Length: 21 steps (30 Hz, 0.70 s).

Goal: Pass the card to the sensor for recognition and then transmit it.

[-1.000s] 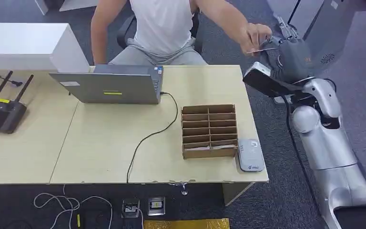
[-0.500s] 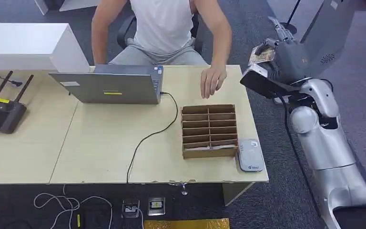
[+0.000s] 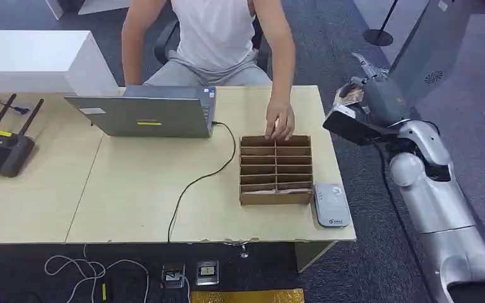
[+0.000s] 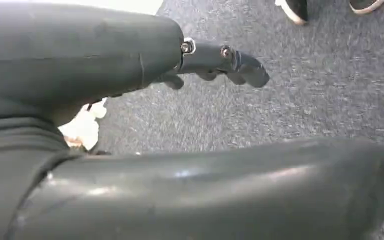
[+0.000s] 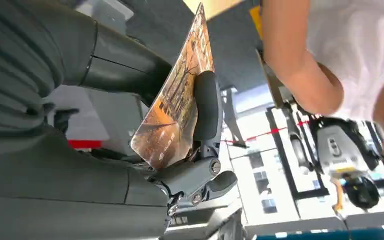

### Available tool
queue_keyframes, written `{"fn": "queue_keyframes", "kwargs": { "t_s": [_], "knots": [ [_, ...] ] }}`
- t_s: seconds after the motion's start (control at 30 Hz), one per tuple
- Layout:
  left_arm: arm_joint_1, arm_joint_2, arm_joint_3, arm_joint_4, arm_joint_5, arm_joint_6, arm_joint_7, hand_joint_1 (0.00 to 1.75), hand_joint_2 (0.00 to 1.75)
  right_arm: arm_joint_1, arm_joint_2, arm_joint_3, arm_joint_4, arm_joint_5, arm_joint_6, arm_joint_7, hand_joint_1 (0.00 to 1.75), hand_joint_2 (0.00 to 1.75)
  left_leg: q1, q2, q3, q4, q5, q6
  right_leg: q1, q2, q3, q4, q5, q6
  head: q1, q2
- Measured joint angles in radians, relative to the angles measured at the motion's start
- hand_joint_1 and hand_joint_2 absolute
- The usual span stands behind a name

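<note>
My right hand [image 3: 367, 95] pinches the card [image 5: 177, 105] beyond the desk's edge; next, I judge, lower it onto the card reader [image 3: 331, 204] near the cardboard organizer [image 3: 276, 172].

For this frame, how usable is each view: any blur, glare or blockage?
Head view: evenly lit, sharp on the card organizer and sensor; the card is small. Right wrist view: card readable in the right hand, bright washed-out background. Left wrist view: left hand blocks most, soft focus.
</note>
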Motion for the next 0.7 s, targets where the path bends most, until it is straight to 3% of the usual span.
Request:
{"fn": "queue_keyframes", "kwargs": {
  "t_s": [0.7],
  "knots": [
    [0.000,0.000,0.000,0.000,0.010,0.013,-0.004,0.00,0.00,0.212,-0.044,-0.012,0.059,-0.026,0.026,0.009,1.75,1.75,0.001,0.002,-0.001,0.000,0.000,0.000,0.001,0.001,-0.001,0.000,0.000,0.000,0.000,0.000]
  ]
}}
